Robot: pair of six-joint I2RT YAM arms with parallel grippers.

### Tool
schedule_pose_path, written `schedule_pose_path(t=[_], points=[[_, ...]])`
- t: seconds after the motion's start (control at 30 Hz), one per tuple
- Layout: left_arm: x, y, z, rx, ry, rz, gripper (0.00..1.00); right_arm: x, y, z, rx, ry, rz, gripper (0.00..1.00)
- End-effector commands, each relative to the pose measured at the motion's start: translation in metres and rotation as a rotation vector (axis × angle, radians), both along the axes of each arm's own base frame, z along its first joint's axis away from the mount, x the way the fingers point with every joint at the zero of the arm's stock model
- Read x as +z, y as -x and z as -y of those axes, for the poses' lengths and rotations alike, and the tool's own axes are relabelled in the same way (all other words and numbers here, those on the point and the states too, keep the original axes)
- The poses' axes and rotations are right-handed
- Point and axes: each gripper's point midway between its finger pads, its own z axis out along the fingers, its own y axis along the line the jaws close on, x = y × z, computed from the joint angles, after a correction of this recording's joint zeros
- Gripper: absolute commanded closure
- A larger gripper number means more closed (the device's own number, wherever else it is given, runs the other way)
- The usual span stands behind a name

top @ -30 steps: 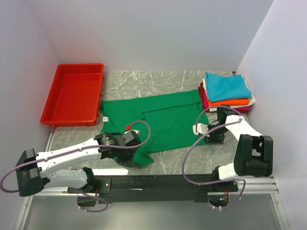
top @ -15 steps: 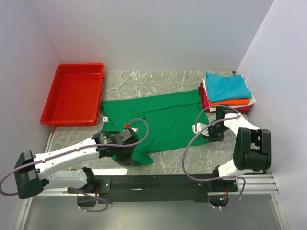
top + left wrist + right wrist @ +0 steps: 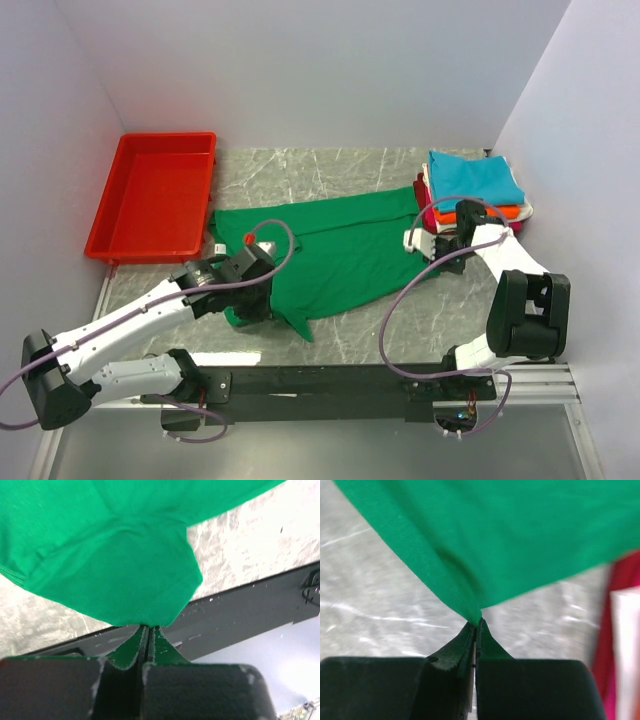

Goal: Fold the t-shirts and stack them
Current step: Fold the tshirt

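Tabletop bears t-shirt pinched by left end effector, right end effector.

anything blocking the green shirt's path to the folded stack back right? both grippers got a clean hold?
Nothing visible does. The left gripper and right gripper are each shut directly on the green t-shirt, cloth pinched between the jaws. The folded stack sits right beside the shirt's far right corner, with no object between.

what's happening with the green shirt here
Both arms hold the green t-shirt on the table. The left claw is shut on its near edge, the right claw on its right edge beside the stack of folded shirts. The fold is not yet done. A red tray sits far left.
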Motion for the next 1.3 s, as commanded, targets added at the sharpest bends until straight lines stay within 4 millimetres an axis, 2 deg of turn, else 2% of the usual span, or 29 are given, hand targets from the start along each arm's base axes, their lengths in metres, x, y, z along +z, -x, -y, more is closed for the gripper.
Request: schedule_pose_path(t=[0.0,0.27,0.6,0.83,1.27], points=[[0.016,-0.015,-0.003,-0.012,-0.001,0.065,1.00,0.027,-0.023,-0.006,-0.115,-0.063,0.081,1.00],[0.034,-0.040,-0.011,0.028,-0.008,0.125,1.00,0.038,-0.040,-0.012,-0.209,-0.133,0.115,1.00],[0.055,-0.088,-0.032,0.108,-0.056,0.241,1.00,0.049,-0.069,-0.009,-0.374,-0.169,0.172,1.00],[0.073,-0.123,-0.040,0.159,-0.046,0.309,1.00,0.039,-0.075,-0.007,-0.414,-0.172,0.159,1.00],[0.073,-0.169,-0.046,0.175,-0.090,0.344,1.00,0.025,-0.090,-0.006,-0.513,-0.195,0.144,1.00]])
